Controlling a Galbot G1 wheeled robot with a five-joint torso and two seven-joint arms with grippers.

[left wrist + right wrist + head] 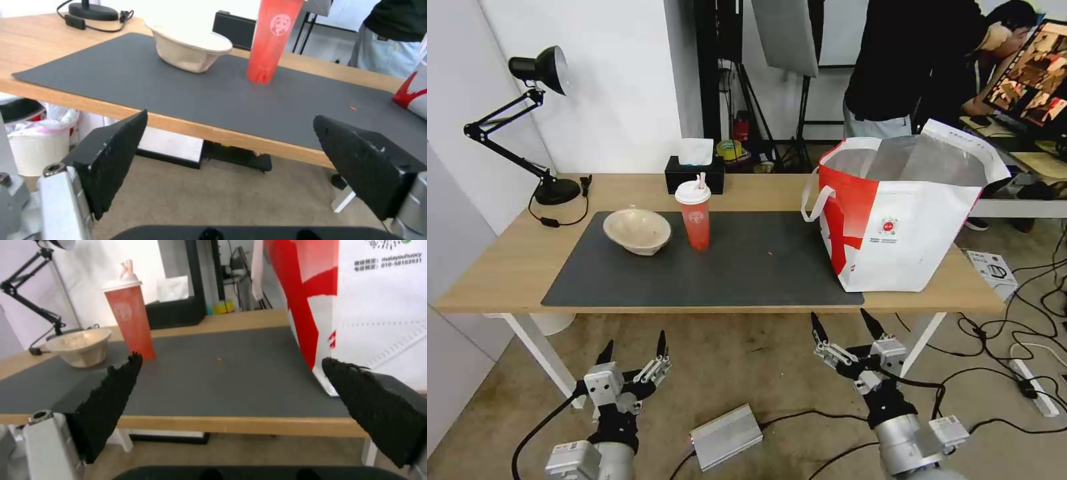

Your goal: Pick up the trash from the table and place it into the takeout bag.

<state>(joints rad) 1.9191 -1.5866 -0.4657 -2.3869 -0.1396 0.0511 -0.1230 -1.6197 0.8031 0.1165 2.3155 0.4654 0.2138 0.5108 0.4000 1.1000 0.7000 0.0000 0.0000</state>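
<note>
both pincers are held low before the table (507,267), fingers spread and nothing grasped. beyond the left gripper (634,348) the beige bowl (637,231) and red cup (694,215) are seen on the grey mat (747,267). beyond the right gripper (848,326) the takeout bag (904,213) is stood upright.

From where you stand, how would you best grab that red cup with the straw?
Probably around the red drink cup's smooth upright body, below the white lid, coming level from the near table edge. Its near side faces the open left gripper; the beige bowl crowds its left.
</note>
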